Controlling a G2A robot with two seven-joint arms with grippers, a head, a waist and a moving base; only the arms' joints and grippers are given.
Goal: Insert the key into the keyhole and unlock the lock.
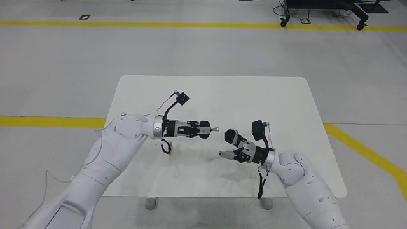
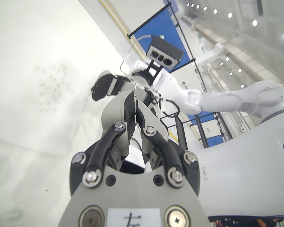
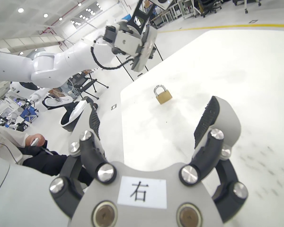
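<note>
White arms [image 1: 108, 159], black cables [image 3: 108, 67], apparently grey jaws.

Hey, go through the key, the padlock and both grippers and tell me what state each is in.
left gripper: shut on the key.
key: held in that gripper, not yet inserted.
padlock: on the table, shackle looks closed, no key in it.
right gripper: open, empty.
</note>
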